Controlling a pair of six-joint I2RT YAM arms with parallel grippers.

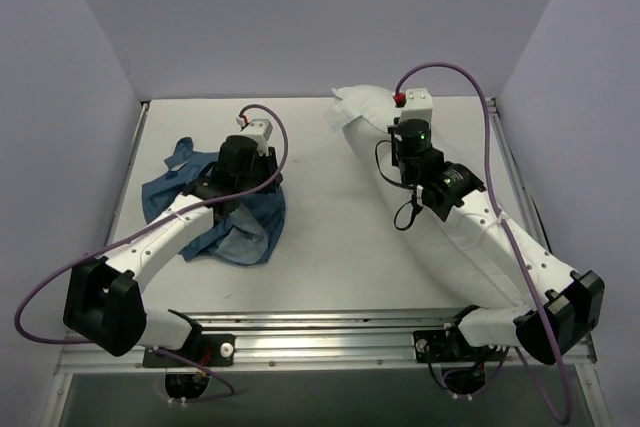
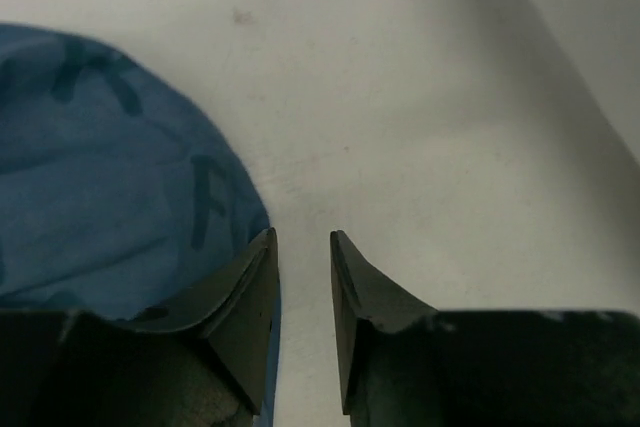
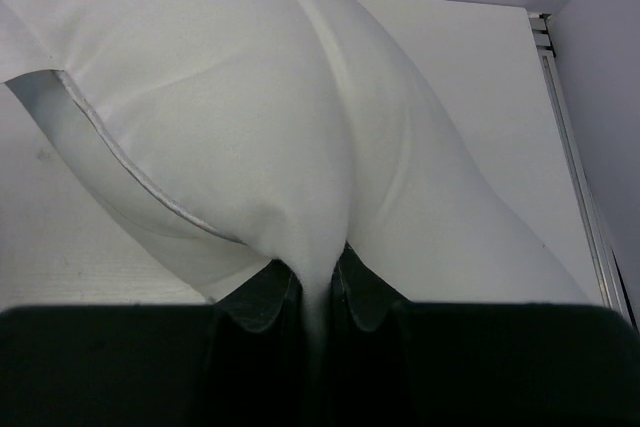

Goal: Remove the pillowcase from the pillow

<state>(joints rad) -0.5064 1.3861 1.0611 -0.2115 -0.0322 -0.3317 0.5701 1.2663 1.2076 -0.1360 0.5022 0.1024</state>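
The blue printed pillowcase (image 1: 215, 209) lies crumpled on the table at the left, off the pillow. In the left wrist view the pillowcase (image 2: 100, 177) lies beside and under the left finger. My left gripper (image 2: 303, 239) is open and empty, well above the table at the cloth's edge; it also shows in the top view (image 1: 252, 159). The white pillow (image 1: 440, 207) lies diagonally on the right, partly under my right arm. My right gripper (image 3: 320, 269) is shut on a pinched fold of the pillow (image 3: 250, 117).
Grey walls close in the white table (image 1: 330, 247) on the left, back and right. A metal rail (image 1: 330, 332) runs along the near edge by the arm bases. A rail (image 3: 575, 157) also lines the table's right side.
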